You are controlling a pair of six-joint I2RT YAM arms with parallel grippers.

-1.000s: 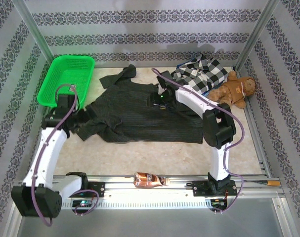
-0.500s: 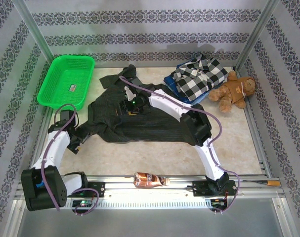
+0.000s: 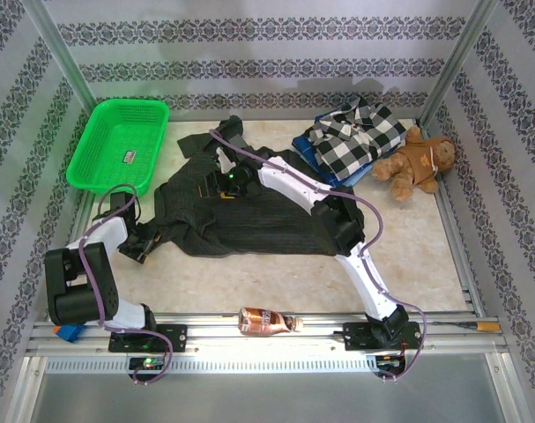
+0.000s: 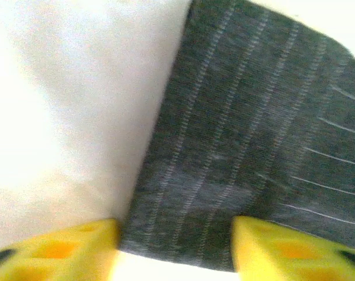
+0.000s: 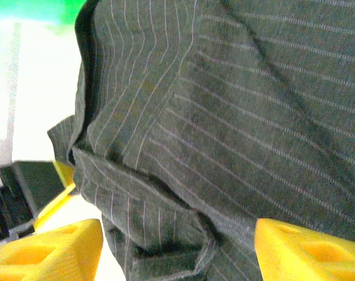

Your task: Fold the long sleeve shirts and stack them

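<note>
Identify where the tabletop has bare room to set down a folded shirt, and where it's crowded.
Bare table lies between the near hem of the dark pinstriped shirt and the bottle on the front rail. Another patch: right of the right arm, below the teddy bear. Crowded: the centre, and the back right around the checked shirt.

Table (image 3: pixel 249 282): pale, marbled top, walled on three sides.
Far left corner: green basket (image 3: pixel 161 132), sitting on the top.
Centre: dark pinstriped shirt (image 3: pixel 249 225), spread flat but rumpled, one sleeve reaching toward the basket.
Far right: blue garment (image 3: pixel 313 160) folded on the table, checked shirt (image 3: pixel 364 137) folded on top of it.
Just right of that pile: brown teddy bear (image 3: pixel 417 166), touching it.
Near edge, middle: brown bottle (image 3: pixel 265 321) on its side, on the metal rail (image 3: pixel 443 322).
</note>
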